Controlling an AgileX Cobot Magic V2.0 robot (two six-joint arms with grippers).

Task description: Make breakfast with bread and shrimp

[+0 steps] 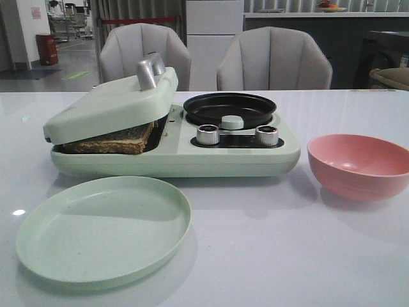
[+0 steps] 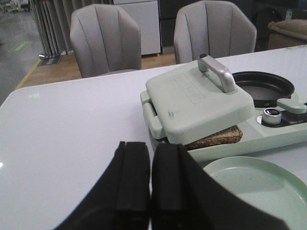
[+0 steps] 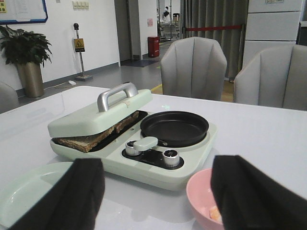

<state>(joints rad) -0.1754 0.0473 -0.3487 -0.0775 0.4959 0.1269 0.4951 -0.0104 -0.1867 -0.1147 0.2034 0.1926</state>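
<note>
Your near risk: the shrimp lies low in the pink bowl at right, easy to miss or to tip. Your right gripper hovers spread wide; left gripper pressed shut, empty. Farther, bread props the lid ajar

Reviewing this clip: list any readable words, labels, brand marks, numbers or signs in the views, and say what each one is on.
No text can be read in any view.
Embossed mark on the sandwich press lid: too faint to read.
Yellow sign on a floor stand: too small to read.
Noticeboard on the wall: blurred.
Paper on the far wall: blurred.
Two control knobs: no markings can be made out.
</note>
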